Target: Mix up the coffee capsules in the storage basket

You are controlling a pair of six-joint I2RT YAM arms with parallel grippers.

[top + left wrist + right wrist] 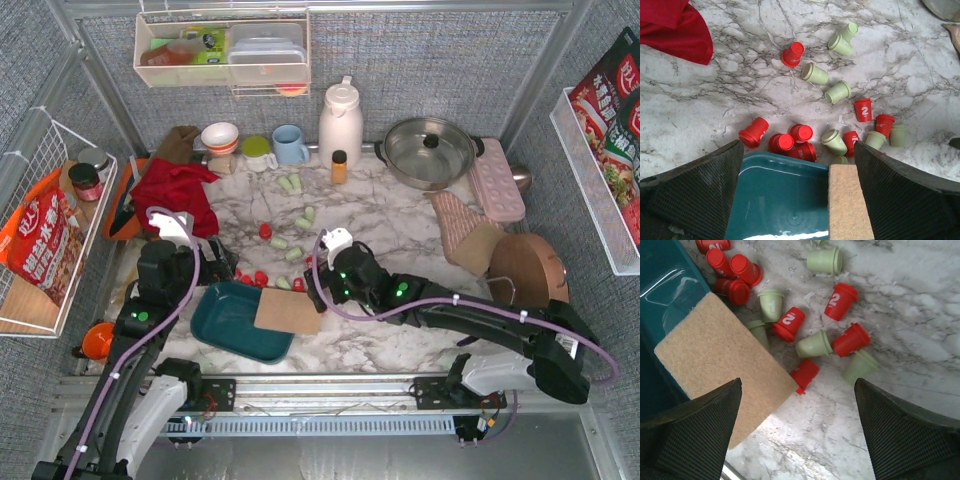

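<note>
The dark teal storage basket [228, 322] lies at the near left of the marble table, and a tan pad [288, 312] rests over its right edge. The part of its inside that shows [780, 200] holds no capsule. Red and pale green coffee capsules lie loose on the marble beyond it: several scattered about, and a cluster against the basket's far rim [790, 142]. My left gripper [799, 150] hovers open over the basket's far edge. My right gripper [799, 385] hangs open over bare marble beside the pad [715, 370], just short of a red capsule [805, 374].
A red cloth [175, 190] lies at the back left. Along the back stand a blue mug [290, 145], a white jug [340, 120], a small amber bottle [339, 166] and a steel pot [430, 150]. A pink tray [497, 180] is at right, a white wire basket [50, 230] at left.
</note>
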